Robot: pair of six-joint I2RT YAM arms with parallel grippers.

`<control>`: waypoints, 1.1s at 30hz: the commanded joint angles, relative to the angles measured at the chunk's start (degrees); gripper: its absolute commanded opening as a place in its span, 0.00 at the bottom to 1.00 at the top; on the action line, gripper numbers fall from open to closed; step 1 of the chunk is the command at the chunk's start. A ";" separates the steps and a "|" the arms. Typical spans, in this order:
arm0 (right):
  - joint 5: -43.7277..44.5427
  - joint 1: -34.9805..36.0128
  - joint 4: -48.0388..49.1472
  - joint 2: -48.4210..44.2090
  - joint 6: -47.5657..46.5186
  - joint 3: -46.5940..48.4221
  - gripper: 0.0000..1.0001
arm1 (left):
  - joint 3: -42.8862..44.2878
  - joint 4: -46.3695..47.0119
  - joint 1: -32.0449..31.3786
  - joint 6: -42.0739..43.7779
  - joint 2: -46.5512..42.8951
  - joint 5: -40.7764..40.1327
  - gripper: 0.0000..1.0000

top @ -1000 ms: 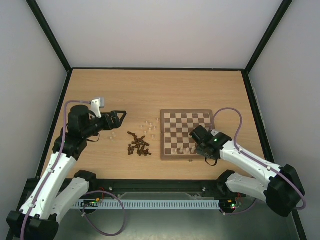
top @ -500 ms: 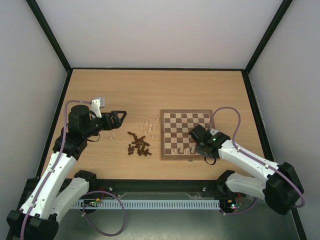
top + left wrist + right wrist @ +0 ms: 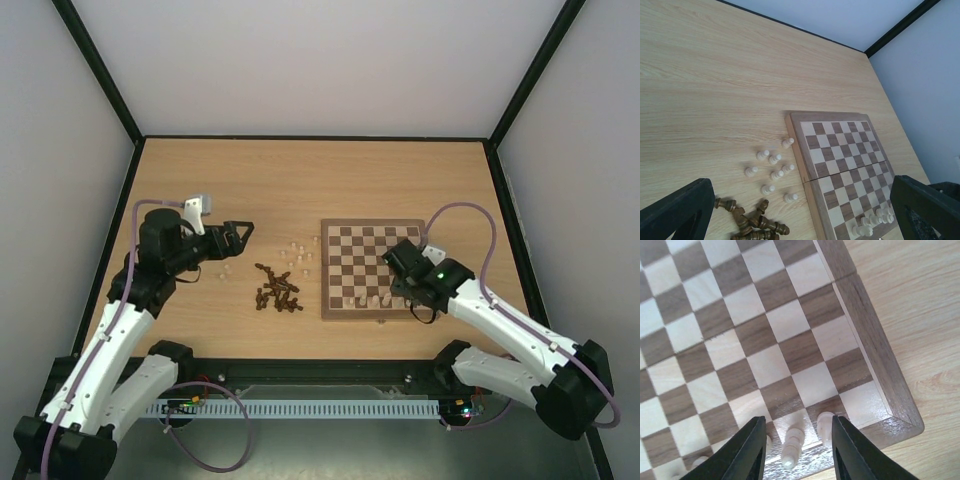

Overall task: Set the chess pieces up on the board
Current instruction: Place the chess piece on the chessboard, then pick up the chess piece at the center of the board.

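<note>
Chess pieces lie in four groups. At the left of the overhead view the left fingers [image 3: 675, 210] stand wide apart and hold nothing, poised above the tabletop [image 3: 300, 180] and aimed toward the loose men. Right of them is the dark heap [image 3: 277, 290], tumbled on its sides with long axes pointing every way. Just above and right of it, the scattered cream pawns [image 3: 298, 255] look to be standing, though they are too small to be sure. Further right is the board [image 3: 370, 250], with a short cream row [image 3: 368, 299] along its lower edge. The change is at the lower right. The right fingers [image 3: 747, 450], shut a second ago, have parted a little way and the arm has drawn back toward the right. The cream piece [image 3: 792, 445] between them stands free on an edge square, touched by neither finger, its long axis upright. I judge this placement finished. Most of the pieces are not yet on the board.
</note>
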 commanded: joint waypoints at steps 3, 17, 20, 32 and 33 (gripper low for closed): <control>3.79 -0.09 -4.45 -2.60 -1.21 5.20 0.42 | 0.80 0.58 -0.13 0.68 0.76 -1.54 0.99; -8.82 0.63 9.60 6.66 -18.36 16.91 0.91 | 2.18 -3.56 2.51 0.17 -2.26 -6.81 1.00; -11.72 1.76 12.35 12.18 -21.17 20.07 0.94 | 1.26 -4.33 3.46 -1.34 -3.75 -8.65 1.00; -17.09 13.69 17.72 41.09 -26.98 40.19 0.77 | -0.19 -8.16 9.49 -4.26 -7.87 -8.85 0.99; -18.06 14.43 18.00 43.41 -27.39 42.01 0.72 | -0.03 -8.55 9.86 -4.54 -8.94 -9.28 0.99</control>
